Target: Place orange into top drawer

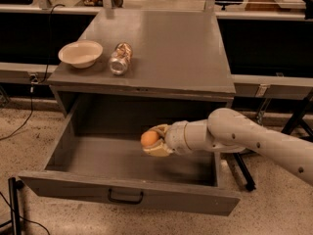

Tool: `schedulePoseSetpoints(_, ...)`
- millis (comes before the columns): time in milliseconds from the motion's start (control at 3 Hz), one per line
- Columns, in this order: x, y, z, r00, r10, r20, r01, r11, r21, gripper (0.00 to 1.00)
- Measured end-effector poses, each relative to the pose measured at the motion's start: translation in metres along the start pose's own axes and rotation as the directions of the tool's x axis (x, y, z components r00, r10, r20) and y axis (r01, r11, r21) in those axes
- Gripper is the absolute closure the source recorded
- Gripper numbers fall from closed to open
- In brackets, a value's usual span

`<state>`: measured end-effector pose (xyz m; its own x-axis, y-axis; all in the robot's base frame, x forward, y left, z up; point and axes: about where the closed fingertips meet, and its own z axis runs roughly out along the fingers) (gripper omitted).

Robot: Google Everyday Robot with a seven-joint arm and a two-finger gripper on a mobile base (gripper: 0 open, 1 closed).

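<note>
The orange (149,138) is a small round fruit held in my gripper (154,140), whose cream fingers close around it. The gripper reaches in from the right and sits low inside the open top drawer (63,145), above the drawer floor near its middle. The drawer is pulled far out, with a flat grey front panel and a dark handle (125,197) at its centre. Whether the orange touches the drawer floor cannot be told.
A white bowl (80,53) and a shiny can (120,58) lying on its side sit at the left of the grey cabinet top (176,48). My white arm (254,143) crosses the drawer's right side. Dark stand legs (244,173) are on the floor at right.
</note>
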<state>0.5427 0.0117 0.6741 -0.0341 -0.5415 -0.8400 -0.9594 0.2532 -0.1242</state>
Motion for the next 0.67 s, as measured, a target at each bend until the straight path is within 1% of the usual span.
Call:
schedulePoseSetpoints(333, 0.020, -0.002, 0.011, 0.997, 0.057, -0.055, -0.057, 0.9984, 0.005, 1.00)
schedulePoseSetpoints(667, 0.035, -0.007, 0.016, 0.995, 0.083, -0.055, -0.085, 0.9960, -0.029, 1.00)
